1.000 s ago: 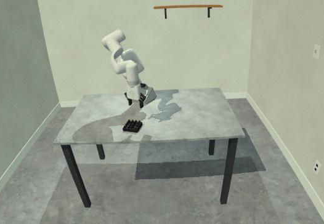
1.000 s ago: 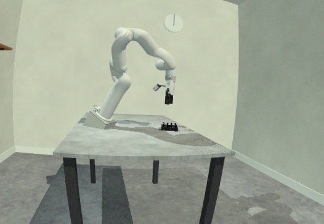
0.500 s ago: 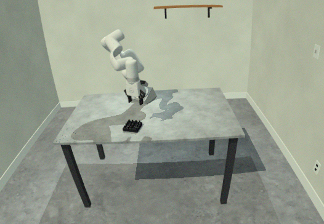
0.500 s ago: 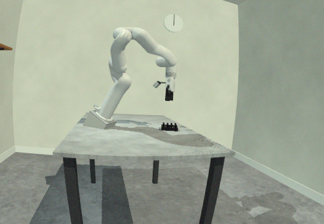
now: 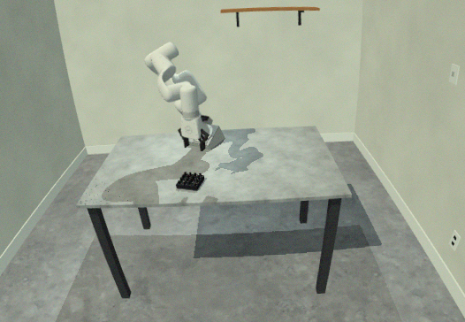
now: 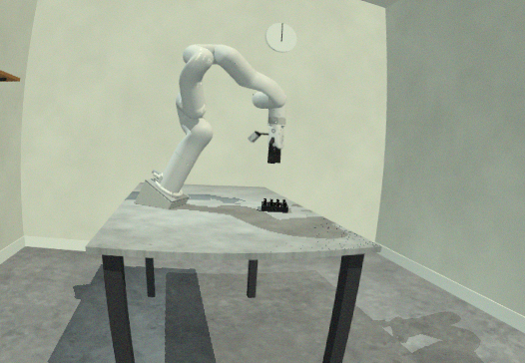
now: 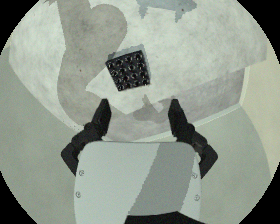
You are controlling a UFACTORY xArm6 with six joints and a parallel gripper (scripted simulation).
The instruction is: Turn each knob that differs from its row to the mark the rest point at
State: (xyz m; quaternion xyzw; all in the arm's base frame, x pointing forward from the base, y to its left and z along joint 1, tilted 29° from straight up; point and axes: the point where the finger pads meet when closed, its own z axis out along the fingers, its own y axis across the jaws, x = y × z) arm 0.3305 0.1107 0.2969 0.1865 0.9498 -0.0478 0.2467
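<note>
The black knob box (image 5: 188,180) stands on its feet on the grey table, near the front edge left of the middle. It also shows in the exterior view (image 6: 274,205) and in the wrist view (image 7: 130,70), small and turned at an angle. Its knobs are too small to read their white lines. My gripper (image 5: 194,143) hangs high above the table, well above the box, fingers pointing down. It shows in the exterior view (image 6: 273,156) and in the wrist view (image 7: 139,117). The fingers stand wide open with nothing between them.
The arm's base (image 6: 162,195) is fixed at the table's far side. The table (image 5: 214,164) has dark legs. A wooden shelf (image 5: 270,10) and a wall clock (image 6: 280,37) hang on the walls, far from the arm.
</note>
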